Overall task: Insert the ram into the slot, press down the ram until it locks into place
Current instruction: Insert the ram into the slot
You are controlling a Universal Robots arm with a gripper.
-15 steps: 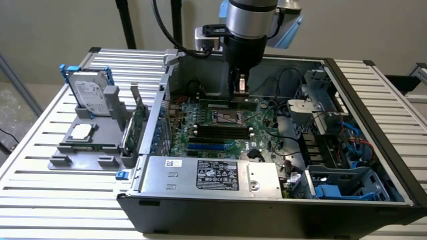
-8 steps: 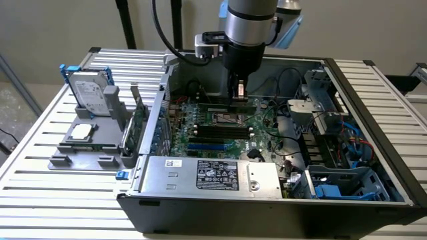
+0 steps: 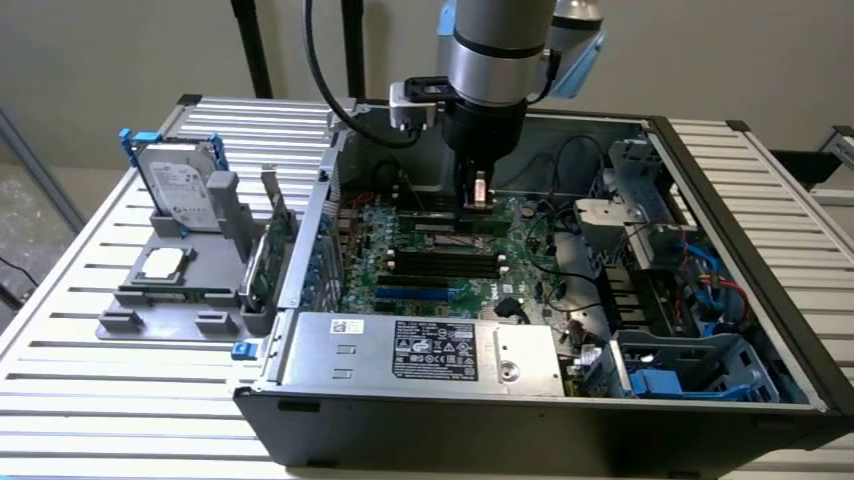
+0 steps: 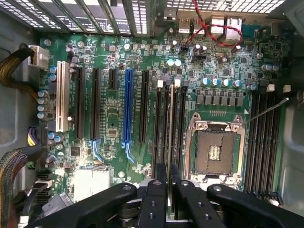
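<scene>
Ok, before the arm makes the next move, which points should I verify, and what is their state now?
1. Ram held in the gripper: ok.
2. Ram running parallel to the black memory slots: ok.
3. Ram centred over one single slot: cannot tell.
4. Pale end clips opened: cannot tell.
5. Red cable lying away from the slots: ok.

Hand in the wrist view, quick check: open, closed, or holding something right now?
The hand is closed, holding the ram edge-on between its fingers.
</scene>
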